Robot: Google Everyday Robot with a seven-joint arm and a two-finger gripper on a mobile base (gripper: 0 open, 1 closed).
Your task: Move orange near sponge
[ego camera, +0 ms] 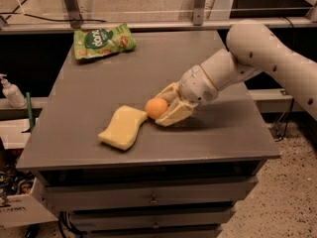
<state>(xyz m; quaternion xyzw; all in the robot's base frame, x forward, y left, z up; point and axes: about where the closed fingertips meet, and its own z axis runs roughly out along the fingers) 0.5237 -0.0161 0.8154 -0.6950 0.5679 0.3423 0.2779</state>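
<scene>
- Camera view looks down at an angle on a dark grey table (225,133) with the robot's white arm (257,53) reaching in from the right.
- The gripper (160,111) is low over the middle of the tabletop, pointing left, and its two pale fingers (174,116) are open around the orange (155,107), one above and behind it, the other below and in front.
- The orange is a small smooth ball at the fingers' tips, at or just above the table surface; which of the two cannot be told.
- The sponge (122,127) lies flat on the table just left of the orange, pale yellow with wavy sides, its long axis running from near left to far right.
- The orange sits right at the sponge's far right corner; whether the two actually touch cannot be told.
- A green snack bag (103,41) lies flat near the table's far left corner, well apart from the sponge and the orange.
- Below the tabletop the front of the table shows grey drawers (153,198) with small pulls.
- Left of the table, on a lower ledge, stands a white pump bottle (10,90).
- A metal rail (148,25) runs along behind the table's far edge.
- Speckled floor (292,197) shows at lower right.
</scene>
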